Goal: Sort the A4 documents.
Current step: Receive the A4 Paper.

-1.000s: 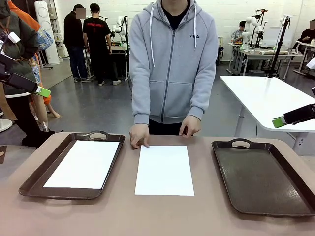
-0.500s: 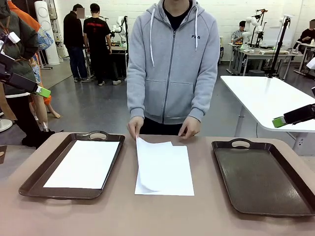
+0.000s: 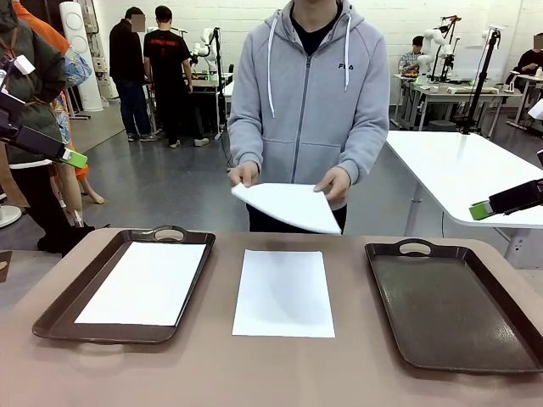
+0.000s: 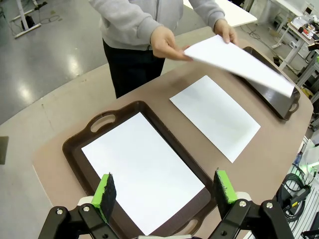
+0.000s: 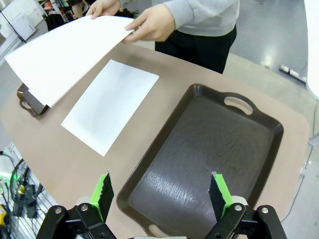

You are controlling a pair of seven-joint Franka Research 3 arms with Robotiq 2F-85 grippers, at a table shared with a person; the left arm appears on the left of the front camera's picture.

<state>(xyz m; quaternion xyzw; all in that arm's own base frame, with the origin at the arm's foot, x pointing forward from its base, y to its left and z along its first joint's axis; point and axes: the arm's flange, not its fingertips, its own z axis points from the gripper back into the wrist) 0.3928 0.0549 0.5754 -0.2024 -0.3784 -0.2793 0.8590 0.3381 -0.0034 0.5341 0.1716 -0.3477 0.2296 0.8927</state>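
Left hand [image 4: 164, 189] and right hand [image 5: 160, 191], both spread, hover well apart from the A4 documents [image 3: 284, 292].

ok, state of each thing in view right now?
left tray, flat on table, loaded
tray sheet, flat in left tray
middle sheet, flat on table between trays
held sheet, in the air, tilted, person holding it
right tray, flat, bare floor showing
left gripper, open, holding nothing
right gripper, open, holding nothing

Front view faces person [image 3: 310, 110] across table [image 3: 212, 373]; wrist views high, angled down, share middle sheet [image 4: 215, 117].
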